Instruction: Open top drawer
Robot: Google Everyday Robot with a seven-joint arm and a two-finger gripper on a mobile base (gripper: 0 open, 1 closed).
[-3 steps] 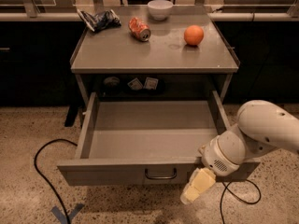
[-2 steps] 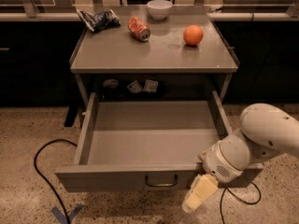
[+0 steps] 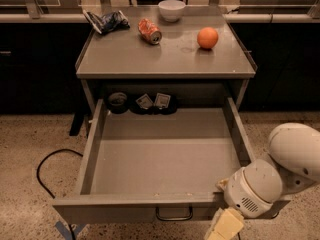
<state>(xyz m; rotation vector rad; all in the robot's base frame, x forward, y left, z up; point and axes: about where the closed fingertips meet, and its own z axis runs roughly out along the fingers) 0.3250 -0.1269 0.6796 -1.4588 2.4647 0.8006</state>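
Observation:
The top drawer point(image 3: 165, 154) is a wide grey metal drawer, pulled far out of the grey cabinet point(image 3: 165, 59). Its broad shallow tray holds a few small items at the back. Its front panel point(image 3: 135, 209) faces the camera at the bottom, with a small dark wire handle point(image 3: 174, 216) at centre. My gripper point(image 3: 222, 226) is at the bottom right, just right of the handle and in front of the drawer's front, its pale fingers pointing down. The white arm point(image 3: 280, 169) rises to the right of the drawer.
On the cabinet top lie a white bowl point(image 3: 171, 9), a crushed red can point(image 3: 150, 30), an orange point(image 3: 207, 37) and a dark chip bag point(image 3: 106, 21). Small items point(image 3: 145, 102) sit at the back inside the drawer. A black cable point(image 3: 47, 169) loops on the floor at left.
The drawer has slid further out toward the camera. My gripper has moved toward the camera with it, staying by the drawer's front right.

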